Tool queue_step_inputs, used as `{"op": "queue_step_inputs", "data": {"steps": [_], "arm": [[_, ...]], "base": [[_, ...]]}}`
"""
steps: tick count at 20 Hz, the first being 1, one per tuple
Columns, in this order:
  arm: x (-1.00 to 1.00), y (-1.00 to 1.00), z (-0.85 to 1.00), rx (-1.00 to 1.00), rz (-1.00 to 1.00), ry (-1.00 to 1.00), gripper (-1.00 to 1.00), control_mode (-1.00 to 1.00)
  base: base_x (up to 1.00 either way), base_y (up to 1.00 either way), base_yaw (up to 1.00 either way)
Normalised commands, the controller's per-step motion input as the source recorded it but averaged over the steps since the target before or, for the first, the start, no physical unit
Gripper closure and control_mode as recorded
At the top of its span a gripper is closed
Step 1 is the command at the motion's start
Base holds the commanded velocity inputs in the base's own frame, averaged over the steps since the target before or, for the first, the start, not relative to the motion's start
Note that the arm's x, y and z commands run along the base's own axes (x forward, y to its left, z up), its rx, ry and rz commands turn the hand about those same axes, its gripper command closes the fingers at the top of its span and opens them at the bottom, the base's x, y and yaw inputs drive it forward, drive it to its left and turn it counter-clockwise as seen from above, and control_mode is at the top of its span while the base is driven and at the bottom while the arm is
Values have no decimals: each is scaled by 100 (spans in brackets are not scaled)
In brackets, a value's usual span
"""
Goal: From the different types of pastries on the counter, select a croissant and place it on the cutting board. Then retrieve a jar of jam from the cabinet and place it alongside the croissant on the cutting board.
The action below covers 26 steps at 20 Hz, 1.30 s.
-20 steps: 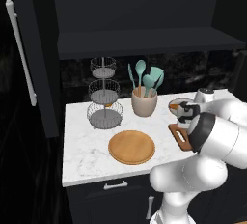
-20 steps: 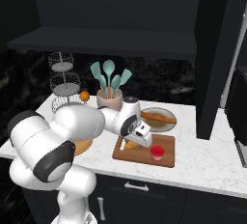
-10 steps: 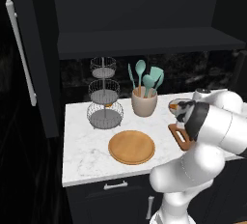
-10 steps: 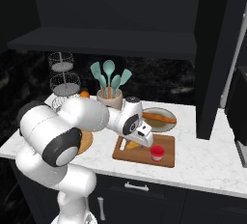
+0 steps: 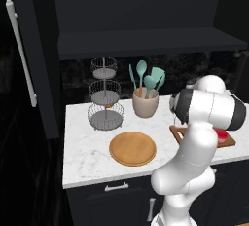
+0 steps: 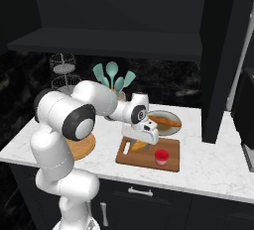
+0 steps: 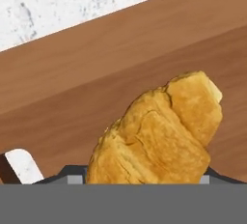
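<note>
The golden croissant (image 6: 138, 146) lies at the left part of the reddish-brown cutting board (image 6: 171, 147), right under my gripper (image 6: 140, 141). In the hand view the fingertips show on either side of the croissant, over the board (image 7: 87, 73), so the jaws are seen to be open. The red-topped jar of jam (image 6: 161, 156) stands on the board's right part, apart from the hand. From the left base my arm covers most of the board (image 5: 176, 129); the jar (image 5: 222, 135) peeks out behind it.
The long orange-brown pastry (image 6: 165, 121) lies on a grey plate behind the board. A round wooden plate (image 5: 132, 148), a utensil crock (image 5: 146, 105) and a tiered wire stand (image 5: 104, 96) sit left on the marble counter (image 5: 85, 147). A dark shelf hangs overhead.
The hand has stayed over the croissant on the board. The arm's elbow and upper links have swung to a new pose. Croissant and jar have not moved.
</note>
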Motion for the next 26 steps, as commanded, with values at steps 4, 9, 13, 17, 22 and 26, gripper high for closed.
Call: {"op": "queue_step_inputs", "data": {"steps": [4, 9, 13, 17, 22, 26], "arm": [[-10, -22, -5, 5, 0, 4, -100, -100], [-53, -24, 0, 7, 0, 0, -100, -100], [-62, -10, 5, 5, 0, -2, -100, -100], [-33, -2, 52, 6, 0, 0, -100, -100], [-10, 7, 62, 1, 0, 0, -100, -100], [-15, 49, 86, 0, 0, 1, -100, -100]], "base": [[0, 0, 0], [0, 0, 0], [0, 0, 0], [0, 0, 0], [0, 0, 0], [0, 0, 0]]}}
